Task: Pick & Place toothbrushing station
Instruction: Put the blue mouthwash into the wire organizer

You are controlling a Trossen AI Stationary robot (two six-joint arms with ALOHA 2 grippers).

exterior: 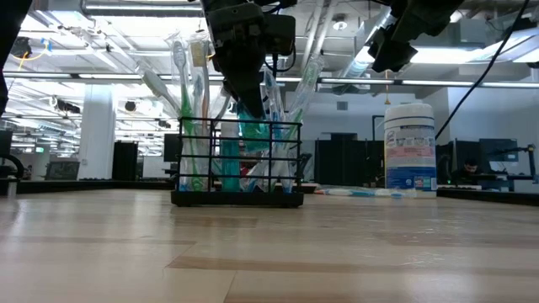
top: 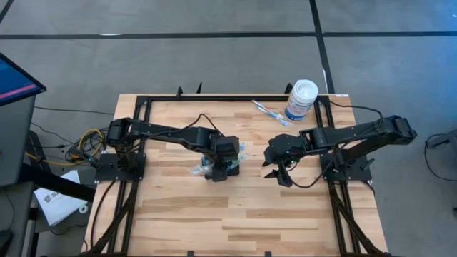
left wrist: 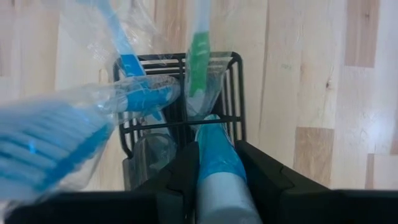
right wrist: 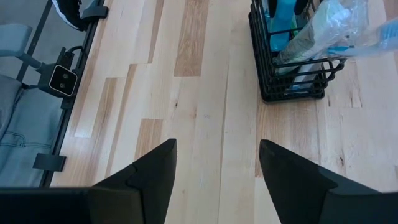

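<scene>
Left arm: reaches from the left edge of the high view toward the table's centre, its wrist bent straight down over the holder point(top: 223, 168).

Left gripper point(left wrist: 216, 163): closed on a teal tube point(left wrist: 214, 152) that stands in the holder. The left wrist view alone shows the fingers point(left wrist: 186, 171) pressed on both sides of the tube.

Right arm: stretches in from the right edge of the high view, elbow raised, gripper point(top: 280, 171) right of centre, apart from the holder.

Right gripper: fingers point(right wrist: 152, 171) spread wide, holding nothing, above bare wood.

Holder: black wire, at the table's centre, resting flat in the low view, with wrapped toothbrushes point(exterior: 187, 80) standing in it.

Other: white canister point(top: 300, 99) at the upper right; a pen-like item point(top: 270, 112) lies beside it.
</scene>
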